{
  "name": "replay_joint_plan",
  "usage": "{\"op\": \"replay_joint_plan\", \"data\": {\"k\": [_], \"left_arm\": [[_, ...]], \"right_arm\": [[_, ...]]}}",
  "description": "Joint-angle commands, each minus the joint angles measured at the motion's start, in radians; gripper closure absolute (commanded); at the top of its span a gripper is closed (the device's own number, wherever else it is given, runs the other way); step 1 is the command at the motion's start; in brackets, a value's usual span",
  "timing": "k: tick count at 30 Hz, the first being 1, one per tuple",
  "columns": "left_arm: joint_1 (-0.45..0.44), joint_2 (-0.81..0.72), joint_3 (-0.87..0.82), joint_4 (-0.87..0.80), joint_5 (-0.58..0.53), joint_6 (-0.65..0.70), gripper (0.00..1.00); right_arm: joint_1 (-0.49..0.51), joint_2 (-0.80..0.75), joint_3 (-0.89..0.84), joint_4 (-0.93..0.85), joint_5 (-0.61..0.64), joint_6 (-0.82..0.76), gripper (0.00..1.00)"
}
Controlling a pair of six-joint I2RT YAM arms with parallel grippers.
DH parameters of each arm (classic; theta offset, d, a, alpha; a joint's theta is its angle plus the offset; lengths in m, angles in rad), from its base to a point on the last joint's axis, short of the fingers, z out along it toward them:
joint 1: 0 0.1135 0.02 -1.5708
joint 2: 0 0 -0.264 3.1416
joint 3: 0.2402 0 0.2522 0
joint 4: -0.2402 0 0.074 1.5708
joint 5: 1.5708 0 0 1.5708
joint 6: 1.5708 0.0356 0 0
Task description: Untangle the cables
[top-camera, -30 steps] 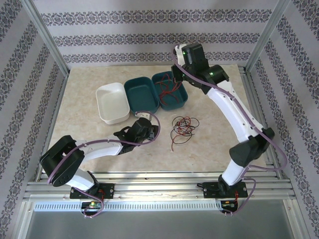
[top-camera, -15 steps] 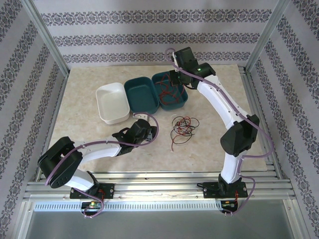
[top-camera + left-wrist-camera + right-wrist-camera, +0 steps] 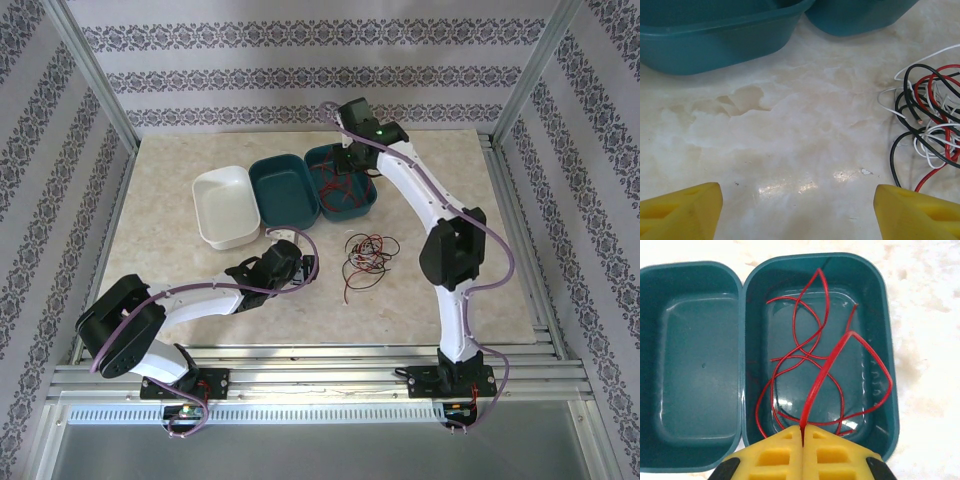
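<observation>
Seen from above, with 12 o'clock at the far wall, a white tub (image 3: 225,207) is the leftmost of three tubs in a row on the far half of the table (image 3: 170,165). At its 5 o'clock the left gripper (image 3: 302,263) lies low over the marble top, pointing toward 3 o'clock. In its wrist view the two yellow fingertips (image 3: 682,210) stand wide apart, with only bare tabletop between them. At 1 o'clock from them in that view lie the cables (image 3: 927,125), a loose bundle of black, white and red strands looped over one another. The bundle rests on the table and touches neither fingertip.

From above, the bundle sits at 3 o'clock from the left gripper and at 6 o'clock from the right teal tub (image 3: 366,200). The middle teal tub (image 3: 287,187) stands just beside the white one, and the right wrist view shows it empty. The right teal tub stands side by side with it and holds several red cables (image 3: 790,365) in wide loops on its floor. The right gripper (image 3: 802,437) hangs over this tub, jaws pressed together and clamped on one red cable (image 3: 827,365). That cable arches up from the tub into the seam between the yellow pads.
</observation>
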Motion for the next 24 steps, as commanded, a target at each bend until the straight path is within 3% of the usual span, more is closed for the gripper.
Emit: {"op": "replay_joint_plan", "data": {"k": [1,9,24], "left_arm": [[-0.002,-0.005,0.011,-0.033,-0.032,-0.007,0.15],[-0.001,-0.006,0.011,-0.043,-0.045,-0.017,0.00],[-0.001,0.007,0.026,-0.056,-0.045,-0.031,0.01]], "right_arm": [[0.009,0.065,0.095,-0.015,-0.034,-0.071,1.00],[0.007,0.185,0.178,0.030,-0.093,-0.223,1.00],[0.002,0.244,0.082,0.111,-0.049,-0.365,1.00]]}}
